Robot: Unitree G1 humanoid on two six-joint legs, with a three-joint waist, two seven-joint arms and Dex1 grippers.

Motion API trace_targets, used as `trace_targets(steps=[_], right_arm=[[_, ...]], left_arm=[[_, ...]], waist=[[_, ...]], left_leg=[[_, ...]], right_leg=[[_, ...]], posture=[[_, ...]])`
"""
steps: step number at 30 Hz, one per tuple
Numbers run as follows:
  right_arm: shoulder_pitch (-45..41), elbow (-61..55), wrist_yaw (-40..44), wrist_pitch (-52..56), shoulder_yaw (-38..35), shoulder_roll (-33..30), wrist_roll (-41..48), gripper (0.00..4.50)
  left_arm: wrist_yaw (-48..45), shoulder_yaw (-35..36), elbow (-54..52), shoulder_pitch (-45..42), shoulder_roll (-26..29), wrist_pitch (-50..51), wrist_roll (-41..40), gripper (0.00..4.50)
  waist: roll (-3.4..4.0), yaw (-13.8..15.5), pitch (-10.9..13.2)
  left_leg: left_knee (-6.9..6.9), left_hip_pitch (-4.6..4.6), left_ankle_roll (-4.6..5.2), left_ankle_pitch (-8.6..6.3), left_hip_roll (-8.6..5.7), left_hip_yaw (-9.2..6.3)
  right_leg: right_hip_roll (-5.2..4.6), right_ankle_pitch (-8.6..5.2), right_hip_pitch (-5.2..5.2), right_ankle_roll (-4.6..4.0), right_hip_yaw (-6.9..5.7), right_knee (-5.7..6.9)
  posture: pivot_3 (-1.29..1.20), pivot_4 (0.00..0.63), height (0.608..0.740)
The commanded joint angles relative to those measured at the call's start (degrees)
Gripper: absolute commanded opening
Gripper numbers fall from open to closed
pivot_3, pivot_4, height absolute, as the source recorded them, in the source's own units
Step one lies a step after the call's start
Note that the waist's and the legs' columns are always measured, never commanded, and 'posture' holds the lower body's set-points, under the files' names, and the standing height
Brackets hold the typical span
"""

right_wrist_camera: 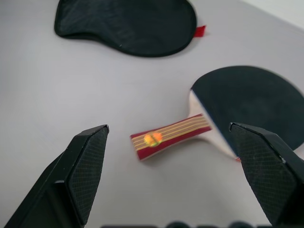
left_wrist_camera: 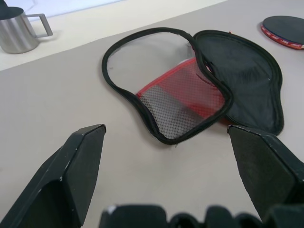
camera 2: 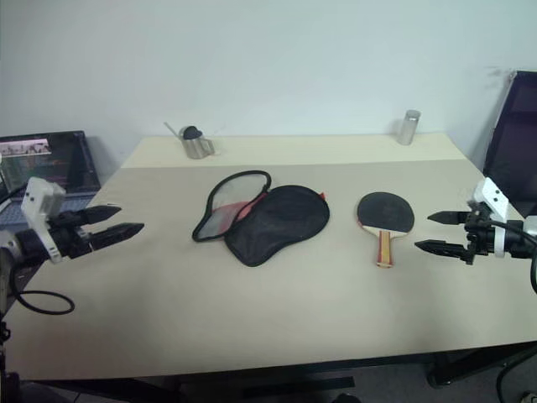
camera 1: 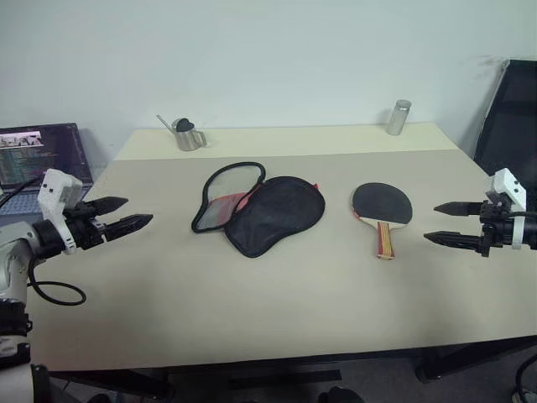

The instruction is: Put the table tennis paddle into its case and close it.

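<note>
The table tennis paddle lies flat on the table, right of centre, black face away from me and striped wooden handle toward the front edge. The case lies unzipped in the middle: a black half on the right, a red-lined mesh flap folded out to the left. My left gripper hovers open over the table's left side, pointing at the case. My right gripper hovers open at the right, a short way from the paddle's handle.
A small steel pitcher stands at the back left of the table and a metal cylinder at the back right. A laptop sits off the left edge, a dark screen off the right.
</note>
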Motion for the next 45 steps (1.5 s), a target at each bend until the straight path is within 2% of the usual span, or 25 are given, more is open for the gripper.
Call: trace_targets(steps=[1,8,11,16,22,26,30,34,37,45], right_arm=[[-1.4,-0.3,-0.4,-1.3,-0.6,0.4,0.4,4.48],[-4.2,2.4,0.3,-2.4,0.6,0.9,-0.6,4.48],[-4.7,2.7,-0.2,-3.0,1.2,1.3,-1.1,4.48],[-4.7,2.9,-2.0,-3.4,0.4,1.7,-1.5,4.48],[-3.3,1.5,-3.0,-2.7,-0.3,2.0,-1.3,4.48],[-2.5,0.4,-3.1,-2.2,-0.1,2.0,-1.0,4.48],[-2.3,0.0,-3.6,-2.0,-0.2,2.3,-1.0,4.48],[-2.2,-0.1,-3.9,-1.9,-0.1,2.6,-0.9,4.48],[-2.3,0.3,-4.1,-1.9,-0.1,2.5,-1.1,4.48],[-1.7,-0.2,-4.8,-2.0,-0.8,2.0,-1.0,4.48]], left_arm=[[1.3,3.8,-4.1,2.0,1.3,0.9,-1.6,4.50],[5.4,5.1,-8.9,4.7,-1.8,4.7,-3.9,4.50],[9.2,2.4,-8.9,3.8,-7.3,7.2,-4.1,4.50],[17.9,-3.4,-14.8,4.9,-16.8,12.4,-2.2,4.50],[20.9,-4.9,-22.9,6.1,-22.4,19.9,-7.1,4.50],[26.4,-7.5,-25.7,5.7,-27.3,24.0,-7.4,4.50],[35.4,-8.3,-25.8,2.1,-36.1,22.5,-5.9,4.50],[39.4,-9.1,-24.3,-0.2,-40.9,21.8,-5.1,4.50],[42.7,-8.9,-23.1,-1.6,-43.4,20.4,-4.1,4.50],[46.5,-9.3,-20.5,-3.2,-45.6,17.6,-2.0,4.50]], waist=[[0.00,0.1,0.0],[0.01,0.1,0.0],[0.10,0.1,0.0],[0.08,0.4,-0.1],[0.09,0.1,-0.1],[0.12,0.3,-0.1],[0.11,0.7,-0.1],[0.11,1.3,-0.1],[0.11,1.3,-0.1],[0.11,1.6,-0.1]], left_leg=[[0.00,0.00,0.00,0.00,0.00,0.00],[0.00,-0.01,0.02,-0.01,-0.01,0.01],[0.01,0.01,0.02,-0.01,-0.01,0.01],[0.06,-0.04,0.00,0.00,-0.02,-0.03],[0.04,-0.05,-0.14,0.08,-0.01,0.02],[0.05,0.05,-0.14,0.07,-0.03,0.04],[0.13,0.01,-0.15,0.08,-0.07,0.02],[0.14,0.02,-0.17,0.09,-0.06,0.05],[0.13,0.03,-0.17,0.09,-0.06,0.12],[0.15,0.03,-0.18,0.10,-0.07,0.12]], right_leg=[[0.00,0.00,0.00,0.00,0.00,0.00],[-0.01,0.00,0.00,0.00,0.02,0.01],[-0.01,0.00,0.03,0.00,0.00,0.01],[-0.02,0.02,0.04,0.03,-0.02,0.00],[-0.01,0.03,-0.01,0.03,0.06,0.00],[-0.01,0.03,0.12,0.04,0.07,-0.02],[-0.02,0.07,0.13,0.11,0.08,-0.03],[0.00,0.09,0.13,0.13,0.10,-0.02],[0.00,0.09,0.12,0.13,0.15,-0.03],[0.00,0.09,0.13,0.13,0.15,-0.03]], posture=[[0.00,0.150,0.740],[0.00,0.150,0.740],[0.00,0.150,0.740],[0.00,0.150,0.740],[0.00,0.150,0.740],[0.00,0.150,0.740],[0.00,0.150,0.740],[0.00,0.150,0.740],[0.00,0.150,0.740],[0.00,0.150,0.740]])
